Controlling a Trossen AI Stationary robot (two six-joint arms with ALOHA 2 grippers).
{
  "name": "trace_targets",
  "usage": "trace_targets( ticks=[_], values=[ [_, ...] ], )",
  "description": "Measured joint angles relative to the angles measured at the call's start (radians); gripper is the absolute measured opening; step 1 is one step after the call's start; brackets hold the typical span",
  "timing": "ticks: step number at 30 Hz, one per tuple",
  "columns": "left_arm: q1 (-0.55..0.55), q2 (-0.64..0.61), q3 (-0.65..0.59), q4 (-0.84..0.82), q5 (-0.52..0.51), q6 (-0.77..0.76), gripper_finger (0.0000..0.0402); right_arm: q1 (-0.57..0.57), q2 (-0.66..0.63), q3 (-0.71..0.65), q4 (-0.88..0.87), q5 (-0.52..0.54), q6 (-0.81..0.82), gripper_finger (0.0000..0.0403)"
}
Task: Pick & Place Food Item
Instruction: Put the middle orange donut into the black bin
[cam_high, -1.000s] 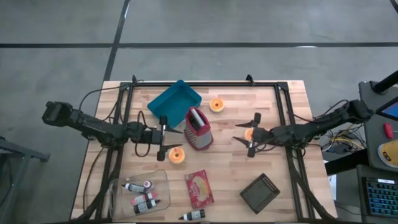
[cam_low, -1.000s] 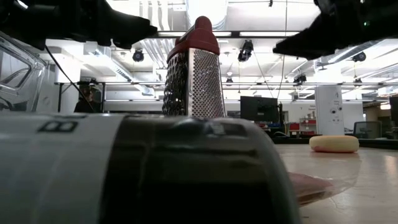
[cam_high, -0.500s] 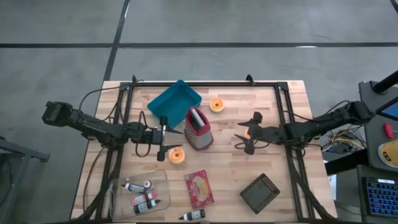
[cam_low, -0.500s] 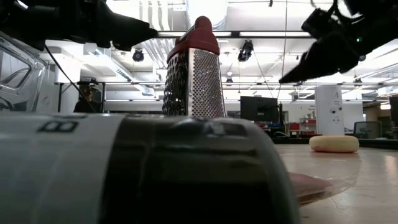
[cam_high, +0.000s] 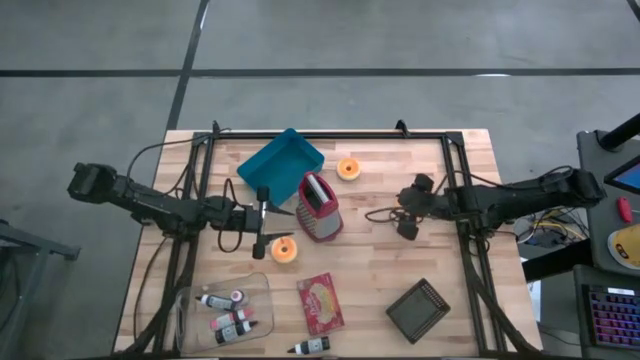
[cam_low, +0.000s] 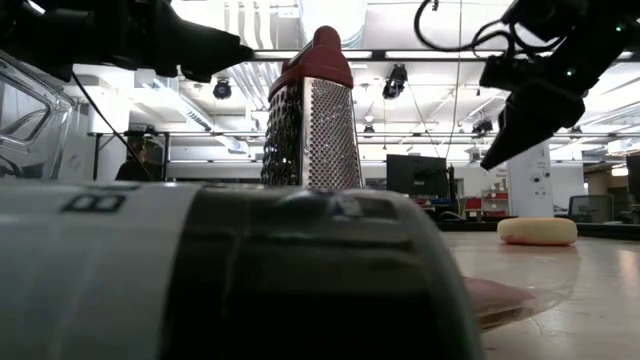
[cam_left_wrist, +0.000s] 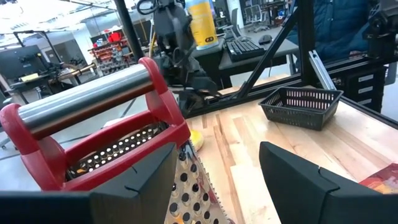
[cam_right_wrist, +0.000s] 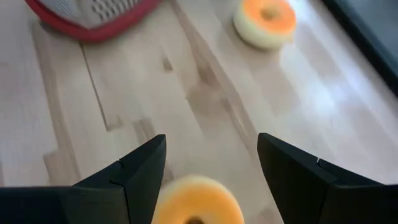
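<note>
Hovering my right gripper (cam_right_wrist: 208, 180), fingers open, over the orange doughnut (cam_right_wrist: 193, 202) on the worktop (cam_right_wrist: 124, 93), I should centre it before descending; left gripper (cam_left_wrist: 214, 180) waits open by the grater (cam_left_wrist: 106, 143).

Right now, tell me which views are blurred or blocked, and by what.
Low view: a blurred dark cylinder fills the foreground; the grater is sharp. Right wrist view: motion-smeared, both orange donuts soft. High and left wrist views: clear.
</note>
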Motion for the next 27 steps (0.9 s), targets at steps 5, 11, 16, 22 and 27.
trace_targets(
  ticks=[5,11,16,22,27],
  values=[
    [0.0,0.0,0.0,0.0,0.007,-0.003,0.0234,-0.065,0.001,0.018,-0.056,-0.07,0.004,0.0249],
    [0.0,0.0,0.0,0.0,0.007,-0.003,0.0234,-0.15,0.055,0.03,-0.126,-0.139,-0.001,0.0249],
    [0.0,0.0,0.0,0.0,0.007,-0.003,0.0234,-0.191,0.139,0.046,-0.128,-0.213,-0.017,0.0249],
    [0.0,0.0,0.0,0.0,0.011,-0.003,0.0234,-0.205,0.267,0.09,-0.17,-0.235,-0.033,0.0249],
    [0.0,0.0,0.0,0.0,0.015,-0.003,0.0234,-0.208,0.353,0.148,-0.245,-0.233,-0.041,0.0249]
  ],
)
